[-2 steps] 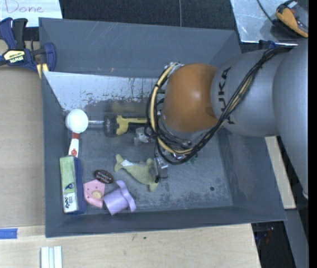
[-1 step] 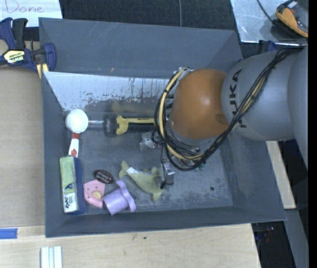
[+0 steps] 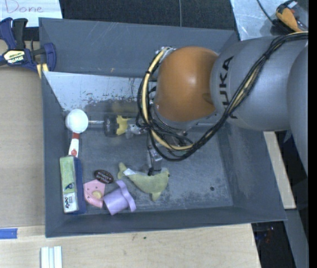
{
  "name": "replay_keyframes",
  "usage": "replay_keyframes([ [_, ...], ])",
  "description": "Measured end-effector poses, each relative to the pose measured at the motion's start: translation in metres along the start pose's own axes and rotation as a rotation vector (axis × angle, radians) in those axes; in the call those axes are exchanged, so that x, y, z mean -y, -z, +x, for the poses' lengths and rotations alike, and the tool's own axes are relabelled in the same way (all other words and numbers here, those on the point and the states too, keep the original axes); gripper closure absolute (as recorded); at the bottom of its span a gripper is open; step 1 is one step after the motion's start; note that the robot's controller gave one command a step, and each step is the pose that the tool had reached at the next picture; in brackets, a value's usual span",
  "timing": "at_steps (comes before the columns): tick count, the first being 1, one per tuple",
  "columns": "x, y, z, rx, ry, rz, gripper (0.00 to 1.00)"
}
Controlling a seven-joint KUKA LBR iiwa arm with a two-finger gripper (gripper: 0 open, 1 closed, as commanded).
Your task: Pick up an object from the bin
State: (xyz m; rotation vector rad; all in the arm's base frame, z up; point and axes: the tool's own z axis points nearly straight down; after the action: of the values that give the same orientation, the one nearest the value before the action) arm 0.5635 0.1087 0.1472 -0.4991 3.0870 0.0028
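My gripper reaches down from under the arm's orange cover at the bin's middle front. Its tip is right over a pale olive-green soft toy, shaped like a fish or whale, which lies on the bin floor; whether they touch I cannot tell. A lilac plastic cup lies on its side just left of the toy. A small dark oval piece sits beside them. Behind the gripper, near the back wall, a yellow piece lies against a dark cylinder.
At the bin's left lie a white ball, a red-and-white stick, a green flat box and a pink piece. The arm covers the bin's right rear; bare floor shows at the front right.
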Motion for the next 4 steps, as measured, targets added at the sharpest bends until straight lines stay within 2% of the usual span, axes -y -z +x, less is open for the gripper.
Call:
replay_keyframes([
  [1,-0.024,-0.075,0.027,-0.005,0.048,0.001,1.0],
  [2,-0.024,-0.075,0.027,-0.005,0.048,0.001,1.0],
  [3,-0.025,-0.02,0.037,0.003,-0.026,0.002,1.0],
  [4,-0.029,-0.004,0.036,-0.015,-0.006,0.001,1.0],
])
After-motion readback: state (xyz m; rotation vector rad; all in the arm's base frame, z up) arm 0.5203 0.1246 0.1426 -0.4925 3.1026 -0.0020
